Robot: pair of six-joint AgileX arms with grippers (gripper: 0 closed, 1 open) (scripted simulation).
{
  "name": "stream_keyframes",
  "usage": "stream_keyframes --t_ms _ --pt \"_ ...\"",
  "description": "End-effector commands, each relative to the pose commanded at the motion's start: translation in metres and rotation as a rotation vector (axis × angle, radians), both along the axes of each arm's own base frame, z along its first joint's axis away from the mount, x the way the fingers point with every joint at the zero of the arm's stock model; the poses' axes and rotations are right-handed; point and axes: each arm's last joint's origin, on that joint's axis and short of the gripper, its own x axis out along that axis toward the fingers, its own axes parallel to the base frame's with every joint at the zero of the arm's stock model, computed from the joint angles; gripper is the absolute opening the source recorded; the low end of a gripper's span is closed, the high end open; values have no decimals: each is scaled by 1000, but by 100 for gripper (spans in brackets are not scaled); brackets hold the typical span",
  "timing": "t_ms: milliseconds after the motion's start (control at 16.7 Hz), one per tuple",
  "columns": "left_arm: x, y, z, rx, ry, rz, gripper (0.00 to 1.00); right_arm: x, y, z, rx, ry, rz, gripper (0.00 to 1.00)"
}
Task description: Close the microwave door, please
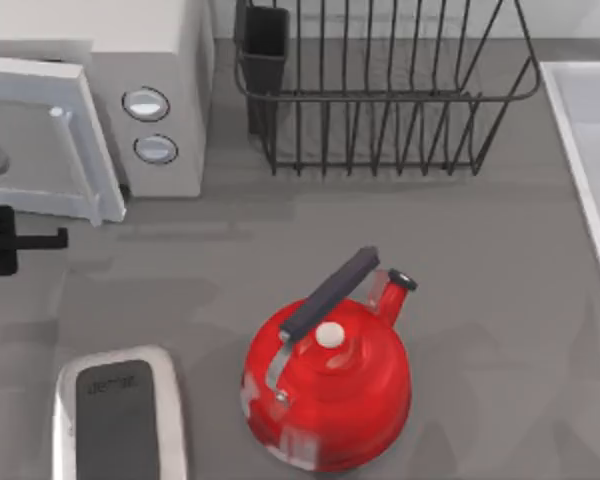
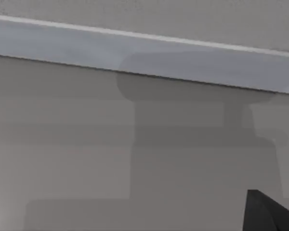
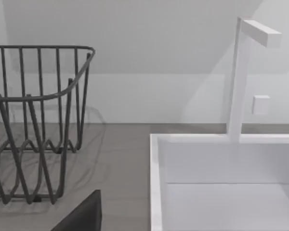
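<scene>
Partly swung out, the microwave door [image 1: 40, 140] stands ajar from the microwave [image 1: 150, 90].
Left hand [image 1: 20, 240] sits just before the door's lower edge, bare tabletop [image 1: 480, 300] beside it; finger spread cannot be told.

Red kettle [image 1: 330, 385] upright on the table [image 1: 480, 300]; black wire rack [image 1: 380, 90] behind it; silver-rimmed dark slab [image 1: 120, 420] at front left; white sink [image 3: 221, 187] right

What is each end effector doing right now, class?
Left end effector: at the top view's left edge, beside the white-framed microwave door; open or shut cannot be told.
Right end effector: over the counter, facing the wire rack and white sink.
</scene>
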Motion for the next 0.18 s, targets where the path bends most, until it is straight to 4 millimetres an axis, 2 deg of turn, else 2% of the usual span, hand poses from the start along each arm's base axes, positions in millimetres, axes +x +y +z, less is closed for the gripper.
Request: stream_keyframes --t_ms 180 --pt "7 0 0 1 -10 0 0 0 0 0 0 0 0 100"
